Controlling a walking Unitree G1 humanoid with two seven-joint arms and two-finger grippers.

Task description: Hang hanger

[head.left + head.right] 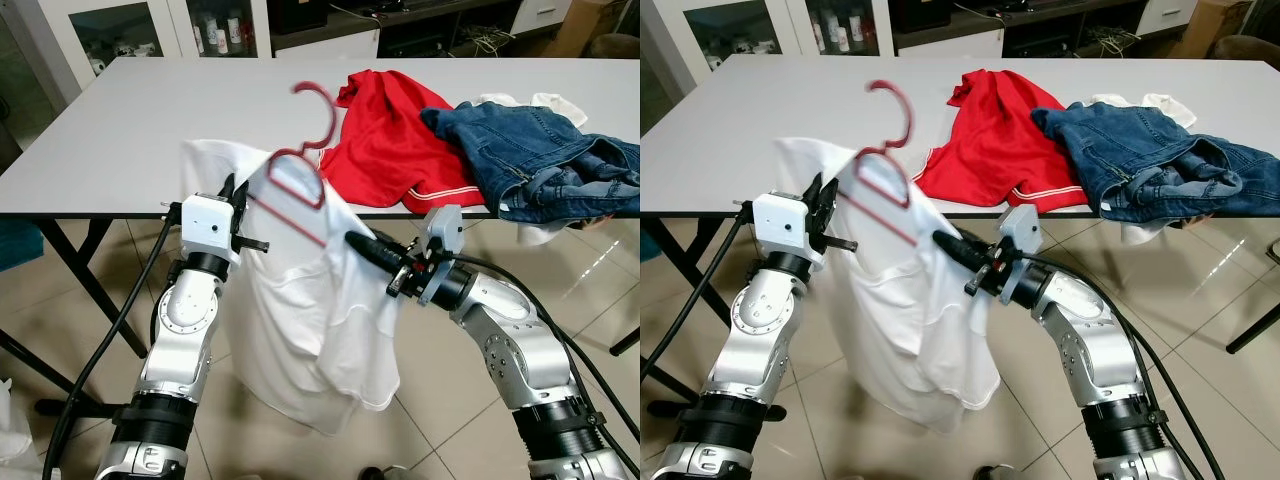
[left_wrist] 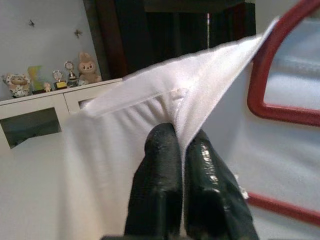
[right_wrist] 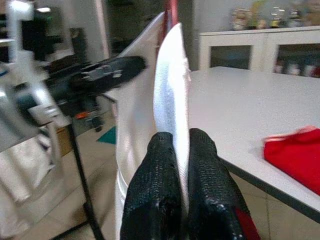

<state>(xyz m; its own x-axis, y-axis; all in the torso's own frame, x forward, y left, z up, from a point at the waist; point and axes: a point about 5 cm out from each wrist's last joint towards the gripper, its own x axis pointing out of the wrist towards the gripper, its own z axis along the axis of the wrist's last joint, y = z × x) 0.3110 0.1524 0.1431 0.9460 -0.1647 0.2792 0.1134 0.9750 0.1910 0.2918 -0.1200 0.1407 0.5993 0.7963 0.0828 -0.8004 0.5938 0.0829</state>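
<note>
A white t-shirt (image 1: 300,320) hangs between my two arms in front of the table. A red hanger (image 1: 300,175) sits partly inside its neck, its hook (image 1: 320,105) sticking up and blurred. My left gripper (image 1: 240,195) is shut on the shirt's left shoulder; the left wrist view shows its fingers (image 2: 160,165) pinching the white cloth beside the red hanger bar (image 2: 280,107). On the shirt's right side, my right gripper (image 1: 355,240) is shut on the fabric edge, and the right wrist view shows the cloth (image 3: 172,90) clamped between its fingers (image 3: 160,175).
The grey table (image 1: 150,130) stands just ahead, with a red shirt (image 1: 390,150), blue jeans (image 1: 540,160) and a white garment (image 1: 545,105) piled at its right. Cabinets (image 1: 150,30) line the back wall. Tiled floor lies below.
</note>
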